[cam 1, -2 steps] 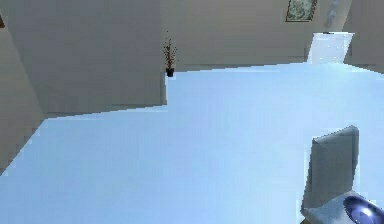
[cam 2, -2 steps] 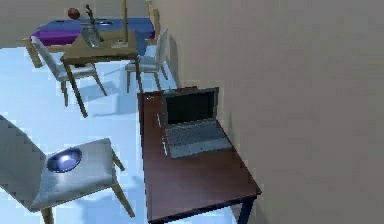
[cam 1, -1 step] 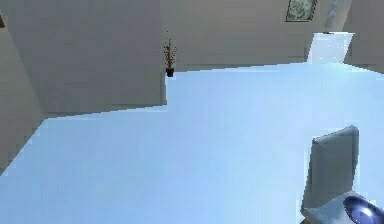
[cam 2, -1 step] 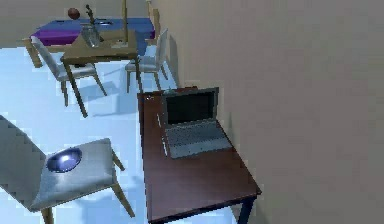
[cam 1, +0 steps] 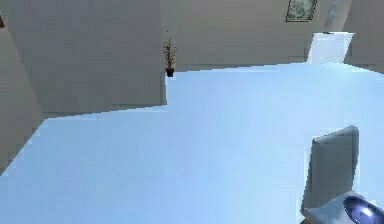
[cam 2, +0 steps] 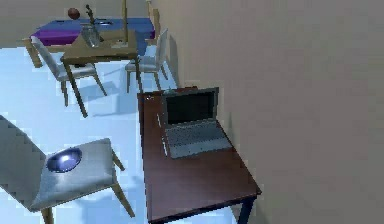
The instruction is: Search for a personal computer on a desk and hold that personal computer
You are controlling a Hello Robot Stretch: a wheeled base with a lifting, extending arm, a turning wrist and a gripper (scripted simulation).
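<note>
1. Firstly, about the gripper: its state cannot be told from these pictures, so I write nothing more of it.
2. The personal computer [cam 2: 192,122] is a dark grey laptop. It lies on the desk [cam 2: 200,185], on the far half of the top, with its lid standing up and its screen dark.
3. The desk is long and narrow, of dark brown wood. One long side stands against a plain beige wall [cam 2: 300,80].
4. Just beside the desk, on its free long side, stands a chair [cam 2: 95,165] with a pale grey seat and wooden legs, turned at an angle to the desk. On its seat lies a round blue-grey bowl [cam 2: 65,160].
5. This chair beside the desk appears again at the forward view's lower right [cam 1: 335,170], with the bowl [cam 1: 358,210] on it.
6. Beyond the desk's far end stands a wooden dining table [cam 2: 95,48] with a few small things on it. A pale dining chair [cam 2: 152,58] is between this table and the desk.
7. Still farther from the desk, behind the dining table, is a low purple-blue piece of furniture [cam 2: 60,30]; whether it is a bed or a sofa I cannot tell.
8. Around the desk the floor [cam 2: 40,110] is smooth and pale blue.
9. Well apart from the desk, a potted plant [cam 1: 169,58] stands at the foot of a beige wall, and a framed picture [cam 1: 301,10] hangs high on the same wall.
</note>
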